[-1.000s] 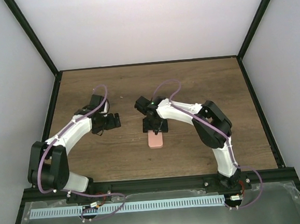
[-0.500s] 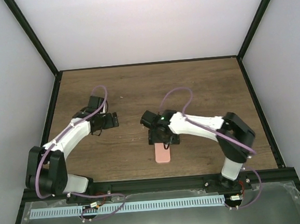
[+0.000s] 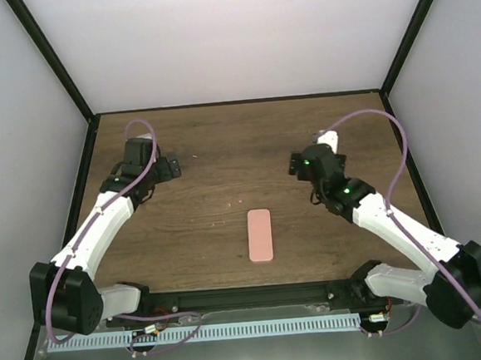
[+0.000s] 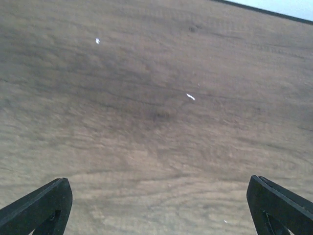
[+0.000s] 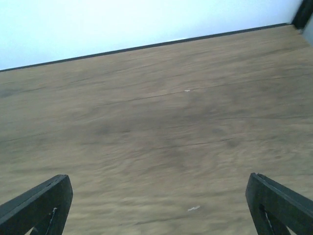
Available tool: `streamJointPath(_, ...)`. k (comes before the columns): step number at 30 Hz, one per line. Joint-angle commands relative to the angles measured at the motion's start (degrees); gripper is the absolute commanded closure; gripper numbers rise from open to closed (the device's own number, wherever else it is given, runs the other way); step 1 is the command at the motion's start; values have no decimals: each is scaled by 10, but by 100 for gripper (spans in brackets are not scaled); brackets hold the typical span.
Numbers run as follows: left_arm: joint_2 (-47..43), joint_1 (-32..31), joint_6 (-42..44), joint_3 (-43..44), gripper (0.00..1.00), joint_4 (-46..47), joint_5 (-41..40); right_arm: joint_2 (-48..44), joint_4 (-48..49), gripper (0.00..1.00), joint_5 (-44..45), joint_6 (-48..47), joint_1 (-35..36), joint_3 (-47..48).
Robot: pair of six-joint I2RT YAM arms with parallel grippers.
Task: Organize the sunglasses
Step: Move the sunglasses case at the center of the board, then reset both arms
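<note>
Left hand (image 4: 156, 196) and right hand (image 5: 157, 196) show only fingertips, cropped by the frame.

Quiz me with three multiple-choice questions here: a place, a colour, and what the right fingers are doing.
1. Where on the table is the case? A) middle, toward the front edge B) far left corner C) far right corner
2. What colour is it? A) blue B) pink C) black
3. The right fingers are: A) shut on the case B) open and empty C) holding a cloth
Answers: 1 A, the top view shows it centred near the front; 2 B, pink against brown wood; 3 B, only bare wood lies between them.
</note>
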Motion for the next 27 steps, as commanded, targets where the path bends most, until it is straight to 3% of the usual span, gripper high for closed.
streamJointPath(1,-26,5,43,-51,0,93,-76,-19,260,0,-56,-148,-131,-129)
streamJointPath(5,-93,5,87,-180,0,225,-123,33,407,0,-121,-157,-238,-214)
streamJointPath(10,-145,8,90,-292,0,366,-171,163,573,0,-110,-192,-269,-248)
streamJointPath(14,-130,16,105,-345,0,476,-170,222,627,0,-90,-173,-295,-246)
streamJointPath(18,-86,49,133,-345,0,573,-123,234,684,0,-102,-183,-325,-254)
streamJointPath(20,-47,73,142,-339,0,613,-101,249,660,0,-121,-161,-351,-240)
streamJointPath(27,72,147,172,-294,0,682,-66,209,726,0,-110,-155,-351,-298)
